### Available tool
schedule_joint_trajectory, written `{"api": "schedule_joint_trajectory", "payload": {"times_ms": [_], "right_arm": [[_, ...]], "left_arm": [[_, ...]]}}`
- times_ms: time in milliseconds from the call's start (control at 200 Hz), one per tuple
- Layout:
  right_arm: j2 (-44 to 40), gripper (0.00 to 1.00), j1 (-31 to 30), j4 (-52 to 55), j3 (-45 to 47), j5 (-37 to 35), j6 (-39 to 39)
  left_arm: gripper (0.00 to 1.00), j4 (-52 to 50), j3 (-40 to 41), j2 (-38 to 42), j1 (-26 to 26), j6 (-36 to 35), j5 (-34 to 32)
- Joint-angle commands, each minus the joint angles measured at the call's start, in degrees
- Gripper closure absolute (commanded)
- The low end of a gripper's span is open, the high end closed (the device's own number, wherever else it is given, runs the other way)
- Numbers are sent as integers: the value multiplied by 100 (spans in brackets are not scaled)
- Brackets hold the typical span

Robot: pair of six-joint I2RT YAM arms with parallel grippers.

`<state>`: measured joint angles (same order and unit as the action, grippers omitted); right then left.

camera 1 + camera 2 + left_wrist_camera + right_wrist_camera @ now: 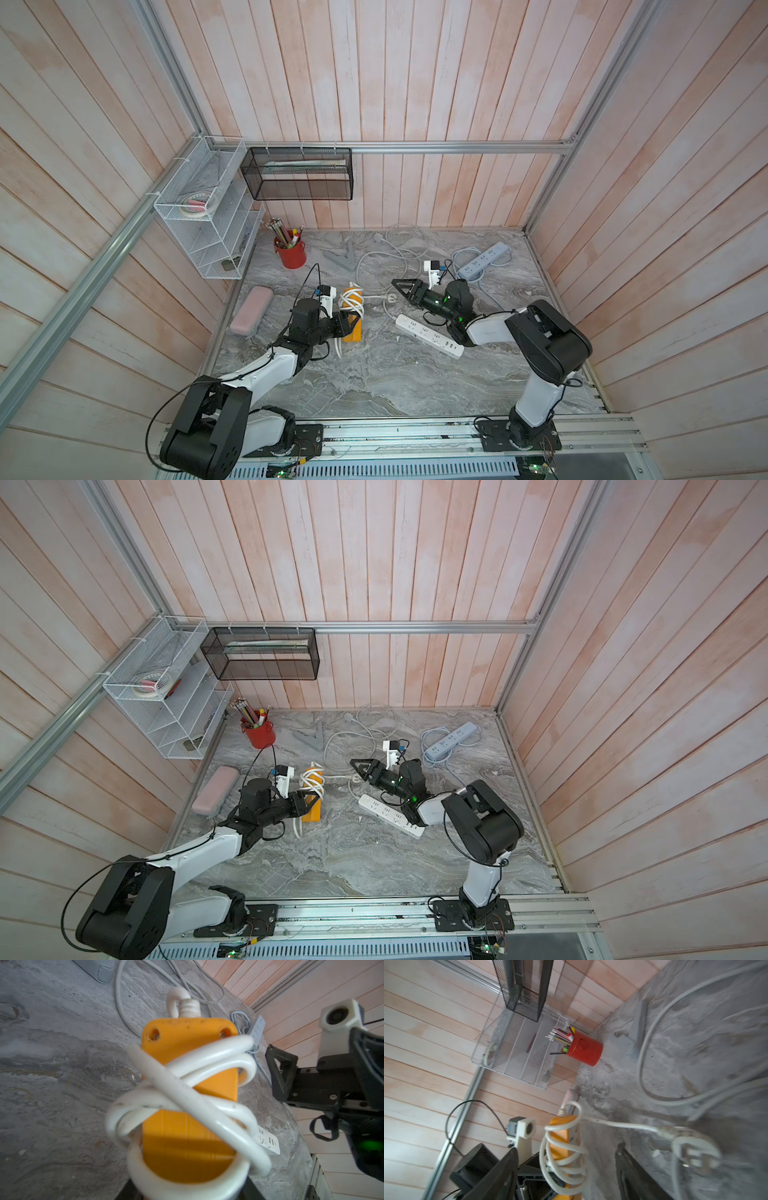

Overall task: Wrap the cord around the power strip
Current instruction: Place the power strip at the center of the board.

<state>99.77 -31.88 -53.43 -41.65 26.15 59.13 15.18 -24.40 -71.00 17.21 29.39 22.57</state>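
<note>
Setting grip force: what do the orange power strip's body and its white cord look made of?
Orange power strip: likely hard moulded plastic, matte; flat faces, rounded corners, recessed screw holes.
White cord: probably a PVC or rubber sheath, semi-gloss; bright highlights on smooth bends, a few dirt specks.

White cord (164,1078) coils around orange power strip (187,1142)
</note>
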Motion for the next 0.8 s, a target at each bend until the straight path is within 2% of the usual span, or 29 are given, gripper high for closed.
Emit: {"api": "schedule_joint_trajectory", "payload": {"times_ms": [0,75,150,255,385,485,555,655,795], "right_arm": [[-367,25,-149,4071,-882,-1074,-2227],[-280,28,-351,5571,-1407,-1987,-3090],[-142,30,-434,6278,-1619,-2269,-3423],[-18,30,-594,6638,-1711,-2475,-3687],[157,26,-812,7056,-2023,-2726,-4025],[364,21,-986,7543,-2293,-2777,-4331],[533,18,-1110,7957,-2483,-2917,-4513],[728,18,-1213,8374,-2642,-3096,-4706],[932,19,-1224,8524,-2734,-3003,-4690]], "left_arm": [[100,153,9,313,-6,-151,-500],[100,150,-9,316,-7,-191,-522],[100,-120,-184,156,1,-224,-635],[100,-1107,-472,7,1,-337,-1134],[100,-1758,-431,-9,-42,-257,-1721],[99,-2324,-657,-374,-110,-274,-2302],[99,-2514,-876,-674,-173,-221,-2419],[97,-2966,-1296,-1082,-149,-118,-2809],[91,-3431,-1753,-1506,-167,10,-3187]]}}
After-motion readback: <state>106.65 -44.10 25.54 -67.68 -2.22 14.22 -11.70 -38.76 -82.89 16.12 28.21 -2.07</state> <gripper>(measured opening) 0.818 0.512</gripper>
